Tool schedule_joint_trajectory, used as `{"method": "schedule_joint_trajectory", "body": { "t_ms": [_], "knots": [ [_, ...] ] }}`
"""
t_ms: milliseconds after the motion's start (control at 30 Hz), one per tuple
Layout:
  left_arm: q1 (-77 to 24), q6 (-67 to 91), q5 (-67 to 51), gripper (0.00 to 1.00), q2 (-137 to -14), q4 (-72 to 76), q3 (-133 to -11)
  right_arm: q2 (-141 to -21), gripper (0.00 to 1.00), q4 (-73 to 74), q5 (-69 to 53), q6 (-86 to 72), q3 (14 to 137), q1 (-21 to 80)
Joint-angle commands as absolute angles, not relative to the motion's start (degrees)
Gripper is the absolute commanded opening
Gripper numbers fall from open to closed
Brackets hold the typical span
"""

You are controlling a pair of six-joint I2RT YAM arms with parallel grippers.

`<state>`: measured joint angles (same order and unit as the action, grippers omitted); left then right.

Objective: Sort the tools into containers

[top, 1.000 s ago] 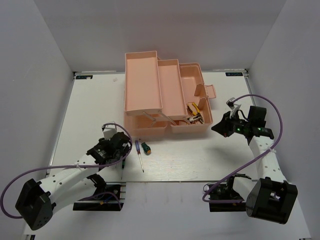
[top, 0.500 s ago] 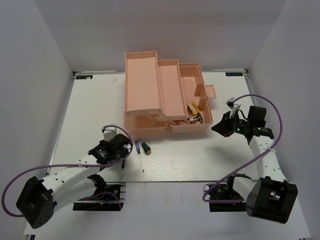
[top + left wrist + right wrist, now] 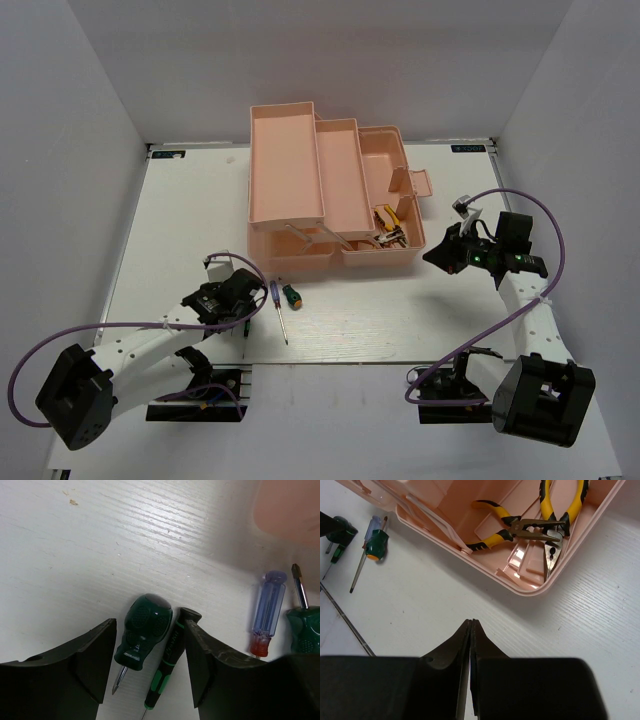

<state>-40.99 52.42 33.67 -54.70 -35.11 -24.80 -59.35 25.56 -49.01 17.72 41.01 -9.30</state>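
Left gripper (image 3: pixel 150 652) is spread wide around the dark green screwdriver (image 3: pixel 144 630) and a slim driver (image 3: pixel 170 652) — tip cut off at 6 o'clock. Right gripper (image 3: pixel 471 629) is pressed together, toolbox (image 3: pixel 530 587) at 12 o'clock.

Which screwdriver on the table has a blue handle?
The blue-handled screwdriver with the red collar, lying just outside the open left gripper; every other handle there is green or black-and-green.

Peach-pink toolbox (image 3: pixel 285 170), yellow-handled pliers (image 3: pixel 517 530), dark green screwdriver (image 3: pixel 143 630), white table (image 3: pixel 180 230)
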Motion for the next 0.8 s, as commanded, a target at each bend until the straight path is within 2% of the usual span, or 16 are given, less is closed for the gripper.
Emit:
{"method": "schedule_joint_trajectory", "body": {
  "t_ms": [0, 500, 600, 700, 767],
  "knots": [
    [-40.69, 55.71, 34.1, 0.66, -55.19, -36.64, -24.79, -58.27, 0.07, 25.22, -50.36, 17.4, 42.98, -9.67],
    [-40.69, 57.39, 30.86, 0.65, -59.05, -36.04, -24.7, -57.48, 0.08, 25.49, -51.15, 17.4, 42.98, -9.67],
    [-40.69, 57.39, 29.45, 0.6, -60.81, -35.51, -24.7, -57.39, 0.08, 25.49, -51.15, 17.4, 42.98, -9.67],
    [-40.69, 57.39, 29.44, 0.51, -61.35, -34.89, -24.7, -57.31, 0.17, 25.58, -51.15, 17.4, 43.07, -9.75],
    [-40.69, 57.39, 28.92, 0.39, -61.35, -34.37, -24.7, -57.48, 0.25, 25.66, -51.07, 17.58, 43.15, -9.67]
  ]
}}
